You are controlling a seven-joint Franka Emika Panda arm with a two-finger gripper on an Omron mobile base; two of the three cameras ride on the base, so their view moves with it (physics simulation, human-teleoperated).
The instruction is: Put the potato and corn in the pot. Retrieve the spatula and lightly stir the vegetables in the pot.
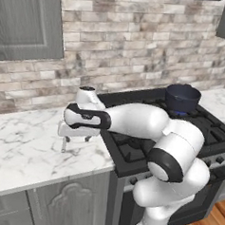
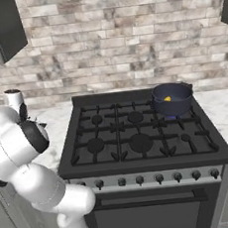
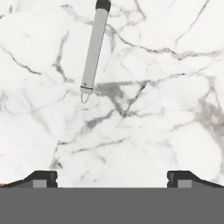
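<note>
The spatula [image 3: 93, 49] lies on the white marble counter in the hand view, its grey metal handle running up to the start of the black blade at the top edge. My gripper [image 3: 112, 178] hangs open above the counter, pointing down, with the handle's end ahead of it and a little left, nothing between the fingers. From the left base view the gripper [image 1: 76, 140] is over the counter just left of the stove. The dark blue-grey pot [image 2: 171, 99] stands on the back right burner with the yellow corn [image 2: 168, 99] inside. The potato is out of view.
The black stove [image 2: 139, 143] takes up the middle, with marble counter [image 1: 21, 146] to its left and more counter [image 2: 225, 109] on its right. A brick wall runs behind, with dark cabinets above. My arm stretches left across the stove's front left corner.
</note>
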